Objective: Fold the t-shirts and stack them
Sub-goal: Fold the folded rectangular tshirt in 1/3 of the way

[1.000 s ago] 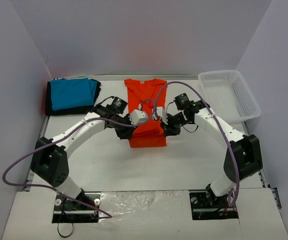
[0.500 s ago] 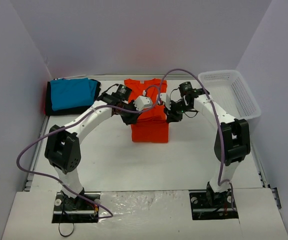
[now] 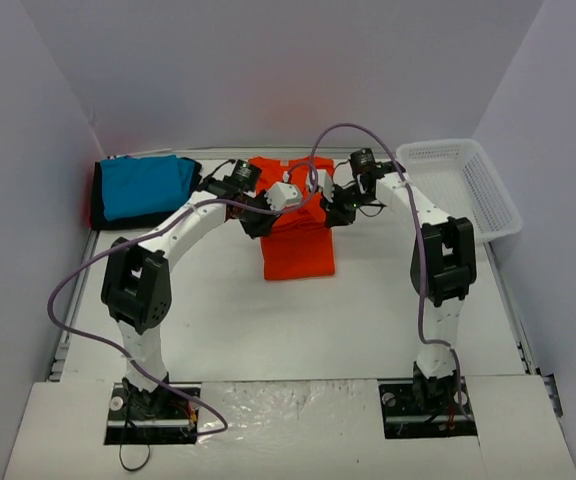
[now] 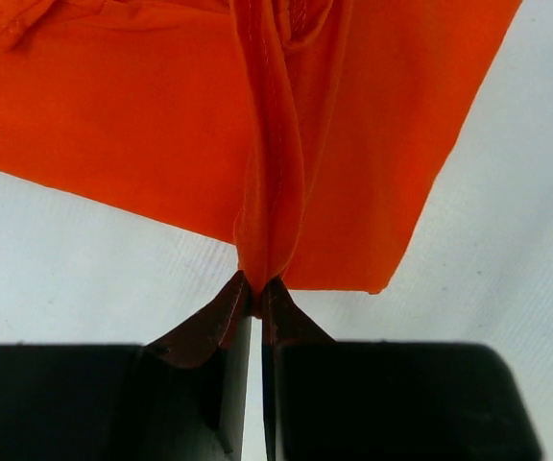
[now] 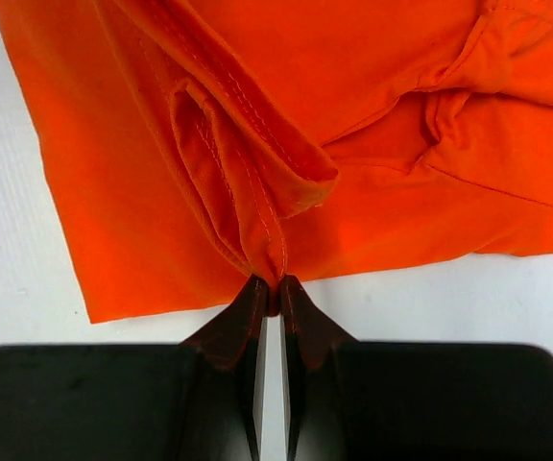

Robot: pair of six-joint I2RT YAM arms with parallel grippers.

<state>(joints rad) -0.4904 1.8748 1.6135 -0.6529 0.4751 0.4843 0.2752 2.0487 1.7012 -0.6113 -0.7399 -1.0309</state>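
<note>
The orange-red t-shirt (image 3: 298, 250) lies partly folded in the middle of the table, its lower part doubled up toward the collar. My left gripper (image 3: 265, 216) is shut on a pinched hem of the orange-red t-shirt (image 4: 257, 144) at its left side. My right gripper (image 3: 334, 213) is shut on a pinched hem of the orange-red t-shirt (image 5: 286, 106) at its right side. Both hold the cloth a little above the table. The turquoise-blue folded t-shirt (image 3: 146, 186) rests on the black folded t-shirt (image 3: 140, 218) at the far left.
The white plastic mesh basket (image 3: 460, 188) stands at the far right. Purple cables loop over both arms. White walls close in the table on three sides.
Both grippers have moved away from me toward the back wall, carrying the orange shirt's lower edge up over its upper part. The fold has become longer.
</note>
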